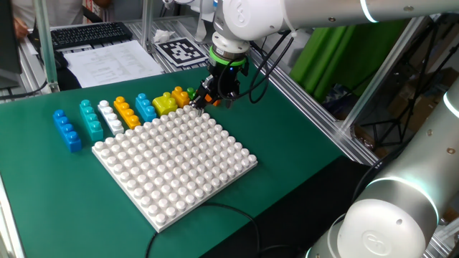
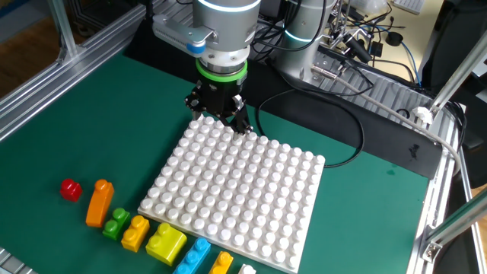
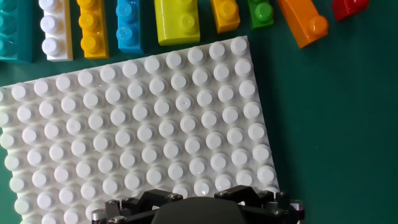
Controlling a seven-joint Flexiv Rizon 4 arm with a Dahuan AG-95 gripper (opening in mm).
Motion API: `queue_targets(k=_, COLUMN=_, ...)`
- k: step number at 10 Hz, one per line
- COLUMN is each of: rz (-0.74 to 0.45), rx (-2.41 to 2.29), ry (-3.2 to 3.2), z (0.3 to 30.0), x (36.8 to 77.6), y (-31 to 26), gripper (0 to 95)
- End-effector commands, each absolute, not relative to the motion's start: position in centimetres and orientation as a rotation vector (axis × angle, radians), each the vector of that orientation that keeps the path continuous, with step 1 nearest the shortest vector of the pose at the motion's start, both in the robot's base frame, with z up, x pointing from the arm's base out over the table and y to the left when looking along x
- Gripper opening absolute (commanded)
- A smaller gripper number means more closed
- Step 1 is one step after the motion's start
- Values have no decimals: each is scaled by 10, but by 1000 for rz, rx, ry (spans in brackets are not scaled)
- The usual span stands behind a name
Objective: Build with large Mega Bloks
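The large Mega Bloks lie in a row on the green mat along one edge of the white studded baseplate [image 1: 176, 168]. In the hand view the row runs teal [image 3: 12, 31], white [image 3: 50, 28], orange-yellow [image 3: 92, 28], blue [image 3: 129, 25], yellow-green [image 3: 178, 22], small orange [image 3: 225, 15], green [image 3: 260, 12], long orange [image 3: 303, 23] and red [image 3: 349, 7]. A dark blue brick [image 1: 68, 130] ends the row. My gripper [image 2: 221, 120] hangs open and empty above the plate's side away from the bricks. Only its black body [image 3: 199, 211] and spread finger links show in the hand view.
A printed marker card [image 1: 179, 50], papers and a keyboard [image 1: 90, 34] lie beyond the mat. Black cables [image 2: 358, 137] trail by the arm's base. Aluminium frame rails [image 2: 449, 190] border the table. The same silver arm's lower part fills the near right corner.
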State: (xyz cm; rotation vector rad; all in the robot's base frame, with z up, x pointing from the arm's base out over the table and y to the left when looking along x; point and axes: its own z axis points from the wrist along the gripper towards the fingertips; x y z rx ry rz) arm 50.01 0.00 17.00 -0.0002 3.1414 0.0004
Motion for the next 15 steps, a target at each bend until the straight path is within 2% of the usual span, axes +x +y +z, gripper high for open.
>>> queue_targets(k=1, rz=0, rx=0, ry=3142, z=170, x=500, y=0, gripper=950)
queue_targets(k=2, rz=178, rx=575, ry=3340, z=170, x=500, y=0, gripper=0)
queue_targets(k=4, rz=144, rx=549, ry=3340, z=163, x=489, y=2, gripper=0)
queue_targets(k=7, rz=155, rx=547, ry=3324, z=156, x=472, y=5, gripper=0)
queue_targets(k=15, rz=165, rx=504, ry=3316, z=162, x=454, y=26, gripper=0)
